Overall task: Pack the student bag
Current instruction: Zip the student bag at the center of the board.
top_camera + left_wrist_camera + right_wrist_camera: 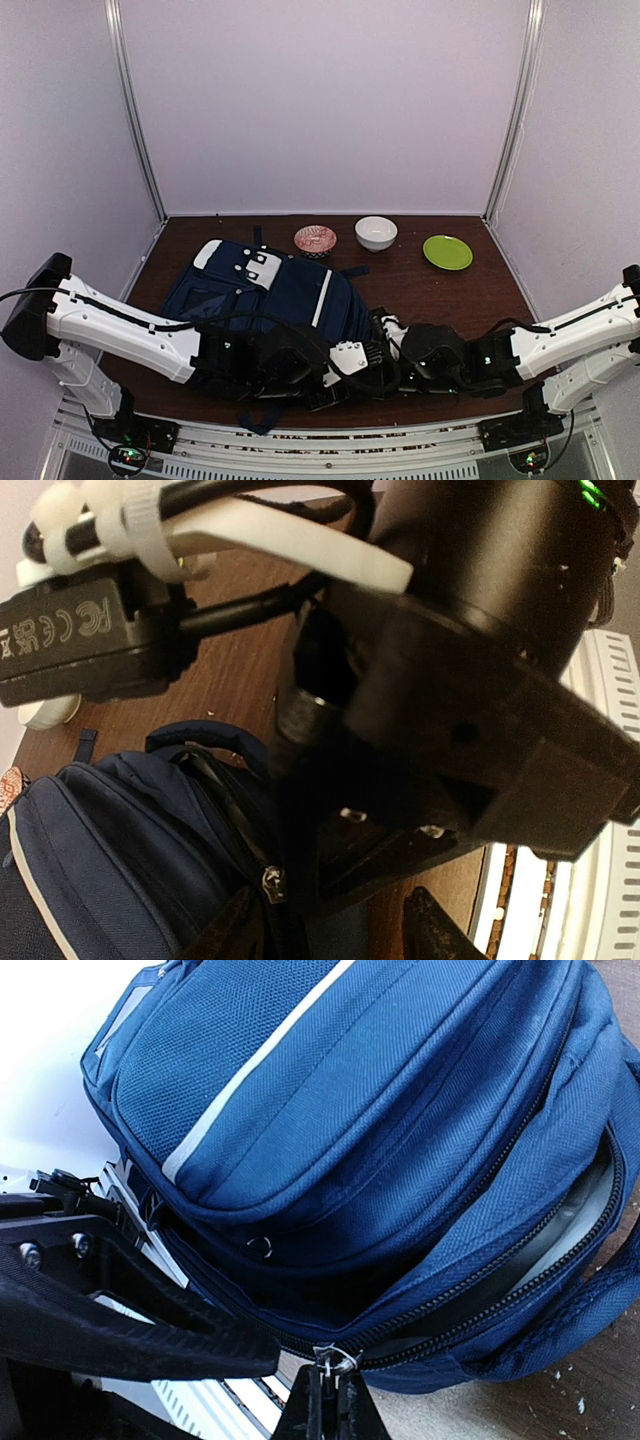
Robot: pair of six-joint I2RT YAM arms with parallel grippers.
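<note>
The student bag [270, 290], a navy backpack with a white stripe, lies flat at the table's left-centre. Both arms meet at its near right end. In the right wrist view my right gripper [333, 1405] is shut on the metal zipper pull [336, 1359] of the bag's [380, 1110] main zipper. That zipper stands partly open to the right, with something grey [585, 1215] showing inside. In the left wrist view my left gripper [335, 935] is open, its fingers [232, 930] straddling the bag's edge [120, 850] beside a zipper slider [271, 885]. The right arm's black body [480, 680] fills most of that view.
A red patterned bowl [315, 240], a white bowl [376, 232] and a green plate [447, 252] stand along the back of the brown table [450, 300]. A white slotted rail [330, 450] runs along the front edge. Dark straps trail from the bag.
</note>
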